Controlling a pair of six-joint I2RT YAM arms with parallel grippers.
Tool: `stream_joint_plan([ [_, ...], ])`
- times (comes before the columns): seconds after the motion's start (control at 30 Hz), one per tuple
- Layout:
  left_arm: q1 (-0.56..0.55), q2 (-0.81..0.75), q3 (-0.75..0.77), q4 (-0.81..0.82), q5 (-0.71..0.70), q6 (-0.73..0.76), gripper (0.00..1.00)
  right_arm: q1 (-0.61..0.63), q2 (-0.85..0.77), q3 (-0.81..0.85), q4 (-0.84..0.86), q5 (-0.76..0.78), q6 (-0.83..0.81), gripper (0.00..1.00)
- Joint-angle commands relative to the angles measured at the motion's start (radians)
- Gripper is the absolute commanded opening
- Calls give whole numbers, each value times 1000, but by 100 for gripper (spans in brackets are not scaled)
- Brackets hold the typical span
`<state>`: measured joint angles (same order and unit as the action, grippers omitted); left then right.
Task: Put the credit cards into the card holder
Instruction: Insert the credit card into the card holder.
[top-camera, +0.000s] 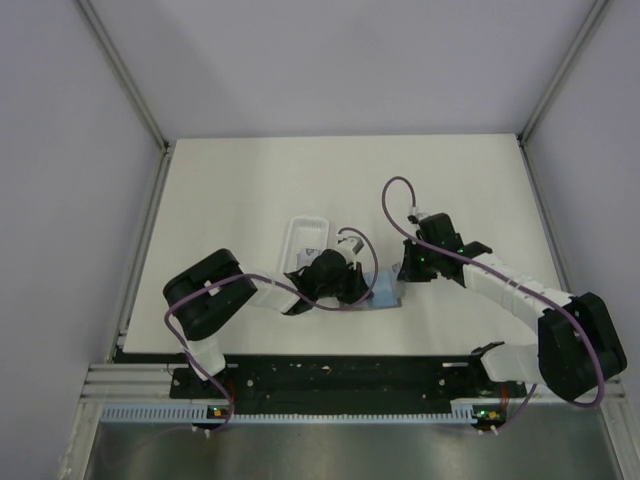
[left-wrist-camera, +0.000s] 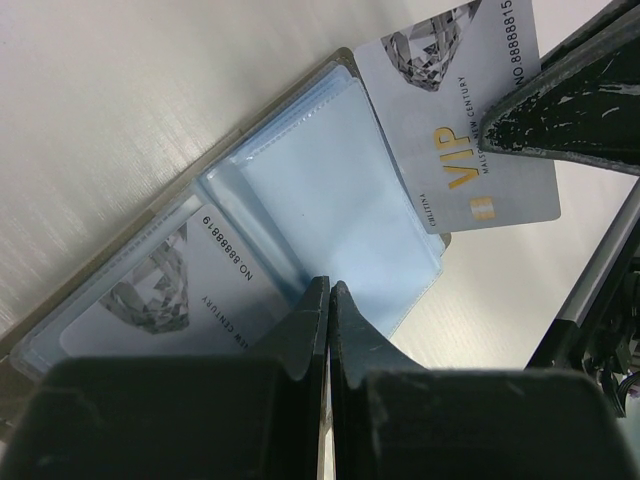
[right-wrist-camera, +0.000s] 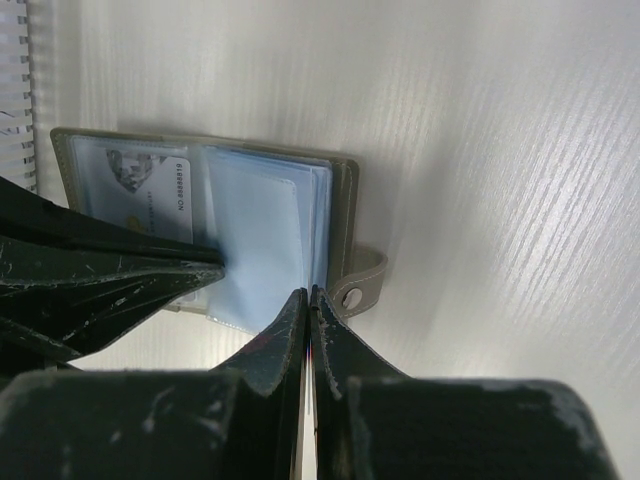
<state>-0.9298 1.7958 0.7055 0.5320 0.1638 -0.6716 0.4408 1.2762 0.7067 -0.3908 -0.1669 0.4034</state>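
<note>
The card holder (top-camera: 386, 294) lies open on the table between the arms, its bluish clear sleeves (left-wrist-camera: 330, 190) fanned out. One silvery credit card (left-wrist-camera: 150, 300) sits inside a sleeve at the left. My right gripper (right-wrist-camera: 308, 292) is shut on a second credit card (left-wrist-camera: 460, 120) marked VIP, held slanted over the holder's right end by its fingers (left-wrist-camera: 565, 100). Seen from the right wrist, that card is edge-on between the jaws. My left gripper (left-wrist-camera: 330, 285) is shut, its tips resting on a sleeve; I see nothing held in it.
A long white tray (top-camera: 305, 235) stands just behind the left gripper (top-camera: 355, 288). The holder's grey snap strap (right-wrist-camera: 362, 285) sticks out beside the right fingertips. Both grippers crowd the holder from opposite sides.
</note>
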Motion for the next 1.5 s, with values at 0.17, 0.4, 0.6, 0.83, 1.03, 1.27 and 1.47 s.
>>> stream_joint_plan([
  [0.17, -3, 20, -37, -102, 2, 10, 0, -10, 11, 17, 18, -80, -17, 0],
  [0.4, -3, 22, -35, -101, 3, 7, 0, -11, 5, 2, 52, -152, -14, 0],
  [0.6, -3, 11, -38, -102, 5, 7, 0, -10, -5, -12, 84, -201, 6, 0],
  [0.83, -3, -39, -35, -113, 20, 17, 0, -11, -32, -52, 144, -272, 26, 0],
  [1.03, -3, -91, -28, -122, 46, 15, 0, -10, -69, -101, 199, -316, 60, 0],
  [1.27, -3, -167, -24, -109, 83, 1, 0, -10, -141, -113, 233, -339, 86, 0],
  [1.47, -3, -257, -23, -135, 91, -3, 0, -10, -146, -115, 262, -381, 120, 0],
])
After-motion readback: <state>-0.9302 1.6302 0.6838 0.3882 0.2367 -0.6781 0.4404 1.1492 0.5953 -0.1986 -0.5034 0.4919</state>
